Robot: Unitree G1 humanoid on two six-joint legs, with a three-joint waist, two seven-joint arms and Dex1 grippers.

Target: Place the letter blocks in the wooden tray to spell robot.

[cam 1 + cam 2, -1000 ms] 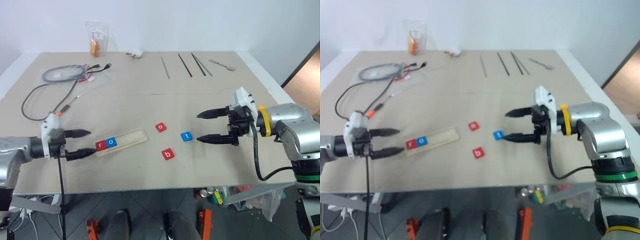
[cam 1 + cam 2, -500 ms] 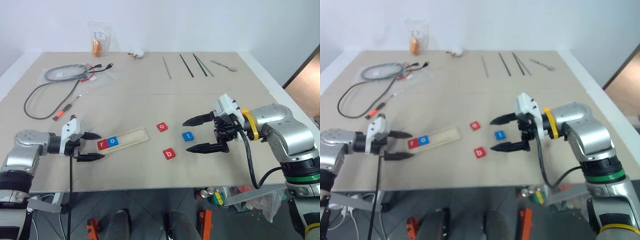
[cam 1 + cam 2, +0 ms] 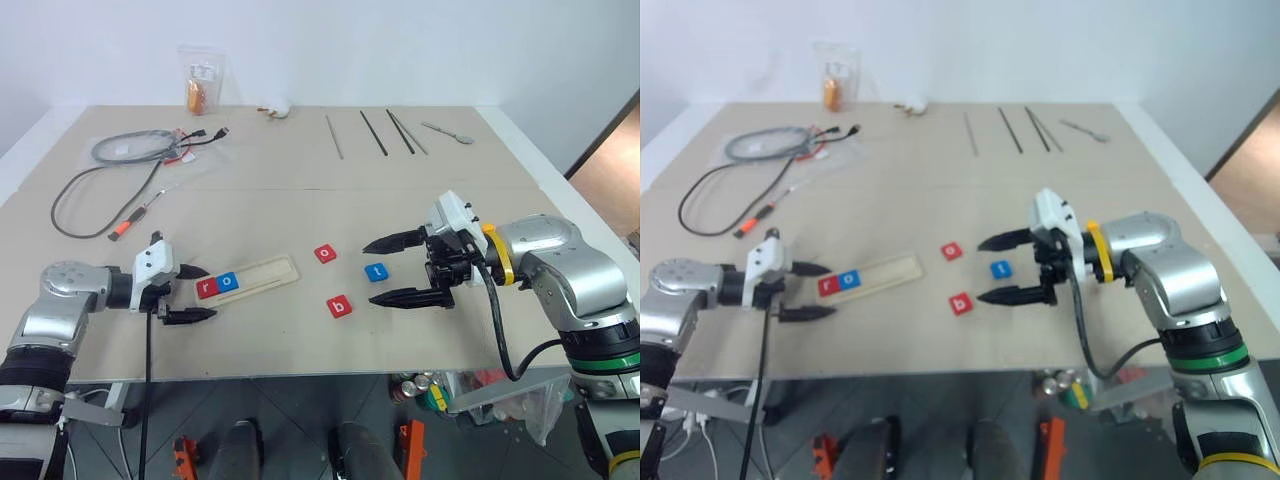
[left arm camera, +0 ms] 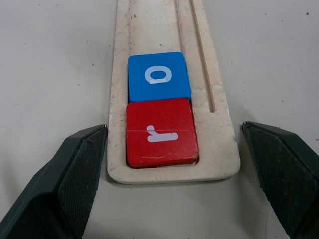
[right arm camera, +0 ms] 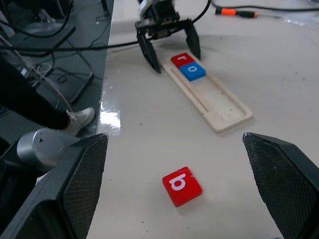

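The wooden tray lies at the front left of the table, with a red r block and a blue o block side by side at its left end. My left gripper is open, a finger on each side of that end; its wrist view shows the r and o seated in the channel. Loose on the table are a red o block, a blue t block and a red b block. My right gripper hangs open and empty just over the t.
A grey cable, an orange-handled screwdriver and a snack bag lie at the back left. Thin rods and a spoon lie at the back right. A person's shoe stands beside the table.
My left gripper has moved right and down to straddle the tray's left end. My right gripper has shifted left toward the t block. The blocks have not moved.
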